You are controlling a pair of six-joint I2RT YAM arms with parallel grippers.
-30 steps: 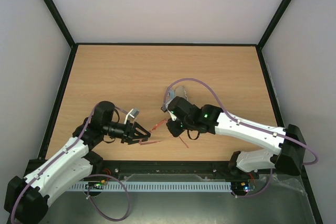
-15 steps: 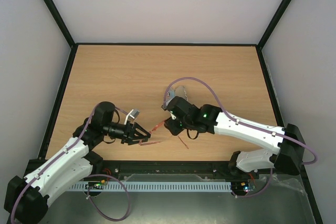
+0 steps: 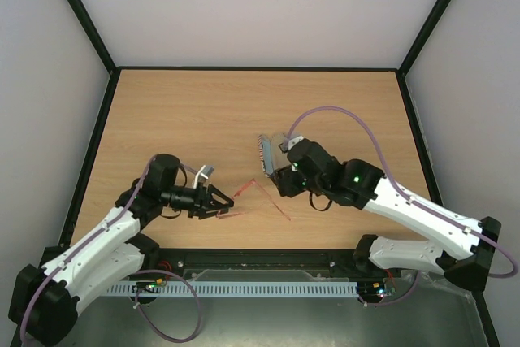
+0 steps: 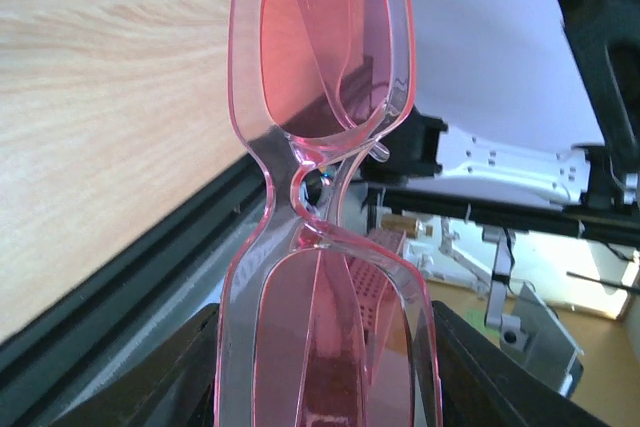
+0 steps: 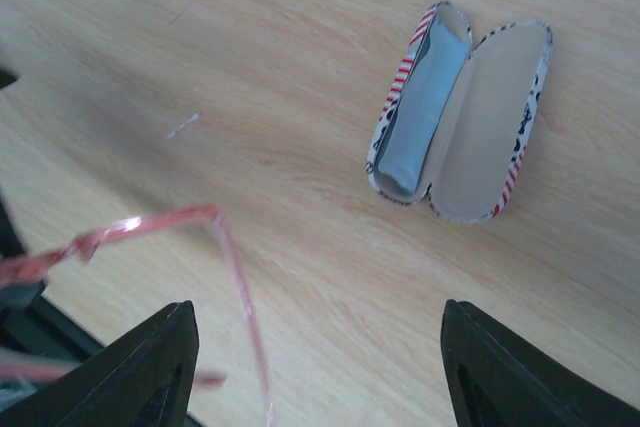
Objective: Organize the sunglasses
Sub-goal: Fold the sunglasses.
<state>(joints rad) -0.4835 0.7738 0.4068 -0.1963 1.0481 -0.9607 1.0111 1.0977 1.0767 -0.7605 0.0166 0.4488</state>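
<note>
Wood tbl: open flag-print case lying flat, lt-blue cloth in one half.

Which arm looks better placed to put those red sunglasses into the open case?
Left, probably: the left claw grips the sunglasses by the frame and could carry them to the open case. The right claw is open and empty, though nearer the case.

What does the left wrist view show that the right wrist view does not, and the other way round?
Only the left wrist view: the front of the translucent red-orange sunglasses, both red-tinted lenses, clamped in the left gripper. Only the right wrist view: the oblong flag-printed case lying open, a light blue cloth inside it, and the open right gripper. Both: the sunglasses, though the right wrist view catches mainly a thin temple arm, and the wooden table.
</note>
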